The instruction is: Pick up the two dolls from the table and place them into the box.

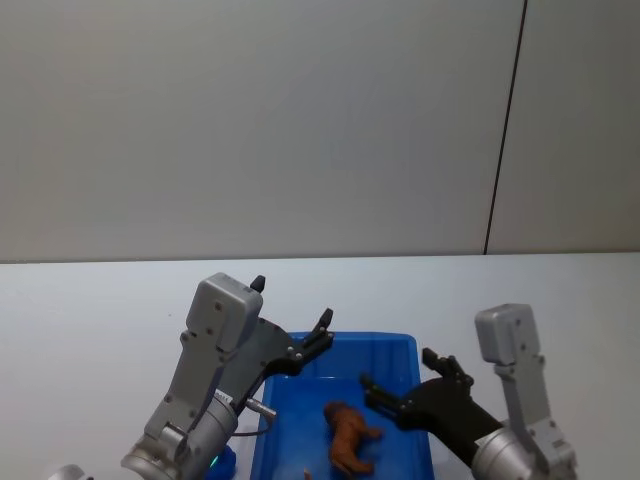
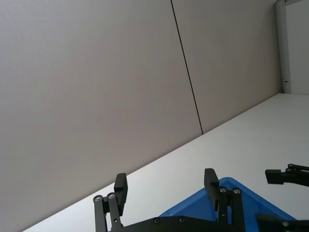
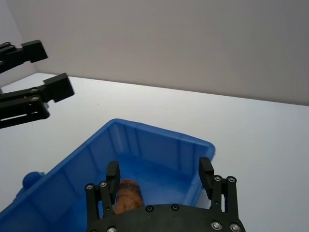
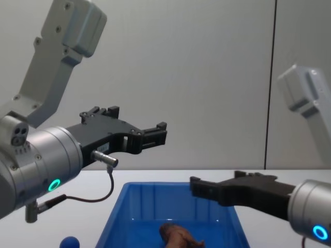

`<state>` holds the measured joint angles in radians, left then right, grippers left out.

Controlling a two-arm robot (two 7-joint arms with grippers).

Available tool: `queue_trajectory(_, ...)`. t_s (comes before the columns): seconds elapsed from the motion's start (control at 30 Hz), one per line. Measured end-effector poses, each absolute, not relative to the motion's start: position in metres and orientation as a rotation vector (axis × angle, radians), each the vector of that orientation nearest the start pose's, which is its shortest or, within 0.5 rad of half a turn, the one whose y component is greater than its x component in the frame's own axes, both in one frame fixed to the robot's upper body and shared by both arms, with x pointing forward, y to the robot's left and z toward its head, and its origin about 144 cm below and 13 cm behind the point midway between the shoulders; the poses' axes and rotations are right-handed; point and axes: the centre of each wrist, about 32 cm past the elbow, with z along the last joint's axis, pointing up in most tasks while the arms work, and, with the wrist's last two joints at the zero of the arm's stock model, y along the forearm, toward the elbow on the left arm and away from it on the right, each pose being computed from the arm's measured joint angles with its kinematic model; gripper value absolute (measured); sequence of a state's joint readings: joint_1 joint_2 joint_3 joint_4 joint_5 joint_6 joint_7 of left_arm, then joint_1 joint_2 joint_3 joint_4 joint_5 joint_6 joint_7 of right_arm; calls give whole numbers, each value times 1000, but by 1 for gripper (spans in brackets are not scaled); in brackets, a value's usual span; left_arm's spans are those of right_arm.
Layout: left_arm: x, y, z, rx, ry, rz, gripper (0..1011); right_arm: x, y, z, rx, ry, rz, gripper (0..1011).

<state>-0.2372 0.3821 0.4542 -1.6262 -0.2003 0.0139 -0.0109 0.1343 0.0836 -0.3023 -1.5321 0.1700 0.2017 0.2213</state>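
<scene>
Jaws: left gripper (image 1: 291, 305) spread open and empty, high above the box's (image 1: 395, 343) far left corner. Right gripper (image 1: 399, 371) also spread and empty, low over the box's right half, fingers pointing across toward its left wall.

Brown doll (image 1: 348, 437) lies on the box floor in the near half, just below the right gripper. Its long axis runs roughly along the box's length.

Blue doll (image 4: 69, 242) sits on the table (image 1: 90, 300) just outside the box's left wall, under the left arm.

Open table beyond the box's far rim.
</scene>
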Motion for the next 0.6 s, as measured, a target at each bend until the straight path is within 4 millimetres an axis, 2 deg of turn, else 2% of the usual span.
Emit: queue_trajectory(0.6, 492, 198, 1204, 61, -268, 1124, 1002, 462, -174, 1170, -33, 89, -1211, 1001)
